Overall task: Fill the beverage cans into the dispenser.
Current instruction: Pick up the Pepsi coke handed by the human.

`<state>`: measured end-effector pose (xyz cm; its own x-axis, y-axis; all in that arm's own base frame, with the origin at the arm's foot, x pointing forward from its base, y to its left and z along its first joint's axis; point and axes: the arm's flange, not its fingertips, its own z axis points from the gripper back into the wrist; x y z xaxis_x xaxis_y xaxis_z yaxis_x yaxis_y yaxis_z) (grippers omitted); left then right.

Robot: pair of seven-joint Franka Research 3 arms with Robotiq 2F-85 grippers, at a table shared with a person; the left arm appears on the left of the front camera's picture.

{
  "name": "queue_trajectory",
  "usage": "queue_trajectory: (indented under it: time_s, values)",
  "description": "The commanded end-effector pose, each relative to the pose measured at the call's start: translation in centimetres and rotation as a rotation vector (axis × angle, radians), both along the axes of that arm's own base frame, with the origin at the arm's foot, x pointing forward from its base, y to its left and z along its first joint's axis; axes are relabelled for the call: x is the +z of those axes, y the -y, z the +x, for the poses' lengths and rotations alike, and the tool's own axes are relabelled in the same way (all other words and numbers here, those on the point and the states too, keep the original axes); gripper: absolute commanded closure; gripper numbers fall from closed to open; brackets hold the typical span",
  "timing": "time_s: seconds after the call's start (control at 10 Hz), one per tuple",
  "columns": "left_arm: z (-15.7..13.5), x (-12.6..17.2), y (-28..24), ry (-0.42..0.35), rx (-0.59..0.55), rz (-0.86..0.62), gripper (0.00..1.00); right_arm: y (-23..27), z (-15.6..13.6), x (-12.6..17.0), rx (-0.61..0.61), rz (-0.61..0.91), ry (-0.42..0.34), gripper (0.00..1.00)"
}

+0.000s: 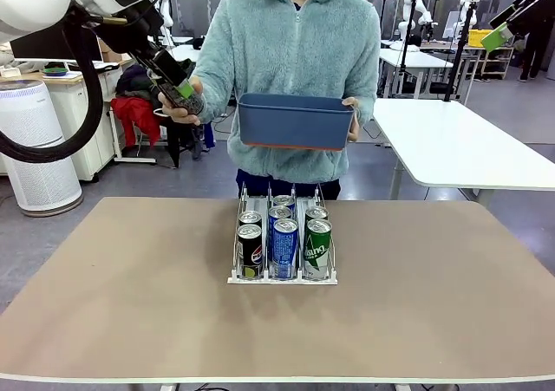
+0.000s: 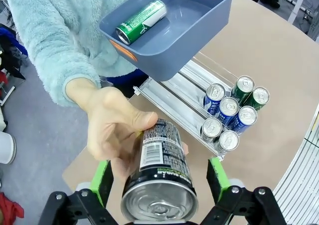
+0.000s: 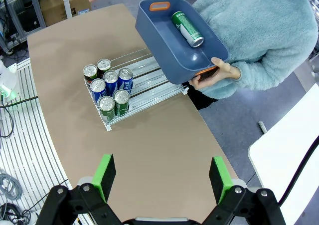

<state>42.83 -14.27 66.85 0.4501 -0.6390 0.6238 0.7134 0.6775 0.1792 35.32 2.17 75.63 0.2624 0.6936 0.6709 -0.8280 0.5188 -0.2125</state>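
A person's hand (image 2: 112,122) holds a black can (image 2: 159,160) between the green pads of my left gripper (image 2: 159,182), which is open, with gaps on both sides of the can. In the front view this gripper (image 1: 178,92) hangs high at the far left, next to the can (image 1: 188,103). The white wire dispenser (image 1: 282,278) sits mid-table with several cans at its near end: black (image 1: 250,250), blue-and-white (image 1: 284,248) and green (image 1: 317,248). My right gripper (image 3: 162,177) is open and empty, high over the table's right side.
The person's other hand holds a blue-grey bin (image 1: 295,122) above the dispenser's far end. One green can (image 2: 141,21) lies in it on its side. The far parts of the dispenser lanes (image 2: 169,98) are bare. Another white table (image 1: 460,140) stands behind on the right.
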Motion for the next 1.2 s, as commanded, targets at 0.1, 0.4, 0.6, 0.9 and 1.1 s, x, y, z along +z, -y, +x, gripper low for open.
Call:
queue_trajectory:
  time_s: [0.1, 0.4, 0.6, 0.9, 1.1]
  values:
    - [-0.14, 0.13, -0.04, 0.001, -0.002, 0.006, 0.00, 0.00, 0.07, -0.15, -0.002, 0.001, 0.007, 0.00]
    - [-0.14, 0.04, 0.28, -0.008, -0.012, 0.040, 0.58, 0.00, 0.07, -0.15, -0.002, 0.001, 0.007, 0.00]
    - [-0.28, 0.16, 0.32, -0.015, 0.003, 0.048, 1.00, 0.00, 0.07, -0.15, -0.002, 0.001, 0.007, 0.00]
    - [-0.62, 0.26, 0.39, -0.013, 0.021, 0.048, 1.00, 0.00, 0.07, -0.15, -0.002, 0.001, 0.007, 0.00]
    - [-0.89, 0.43, 0.55, -0.014, 0.031, 0.054, 1.00, 0.00, 0.07, -0.15, -0.002, 0.001, 0.007, 0.00]
